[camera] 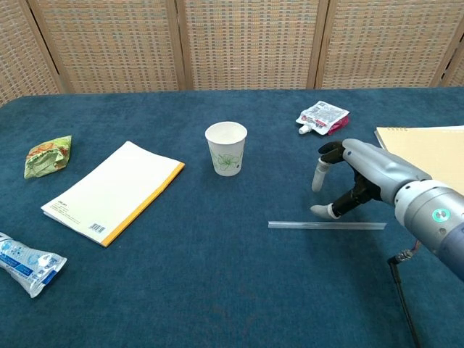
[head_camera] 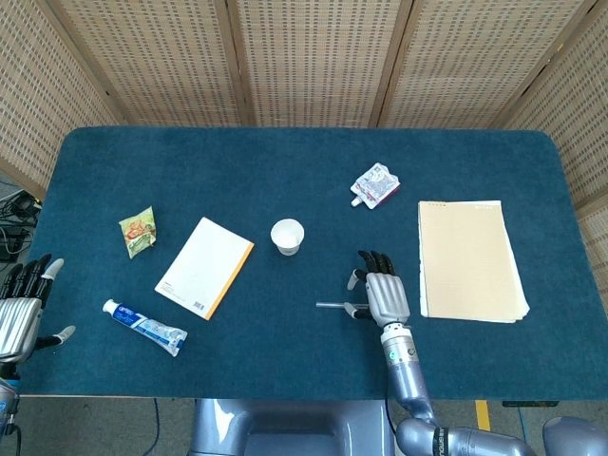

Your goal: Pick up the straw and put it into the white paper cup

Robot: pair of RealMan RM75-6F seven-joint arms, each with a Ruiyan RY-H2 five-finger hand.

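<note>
A clear straw [camera: 326, 225] lies flat on the blue table, right of centre; in the head view only its left end [head_camera: 328, 305] shows past my right hand. The white paper cup [camera: 226, 148] [head_camera: 287, 237] stands upright and empty behind and left of the straw. My right hand [camera: 355, 180] [head_camera: 381, 291] hovers just over the straw's middle, fingers apart, thumb tip close above it, holding nothing. My left hand [head_camera: 21, 309] stays at the table's near left corner, fingers spread and empty.
A yellow-edged notebook [camera: 113, 190] lies left of the cup, with a green snack packet [camera: 46, 156] and a toothpaste tube [camera: 25, 263] further left. A red-and-white pouch [camera: 322, 117] sits behind the straw. A tan pad [camera: 428, 156] lies at the right.
</note>
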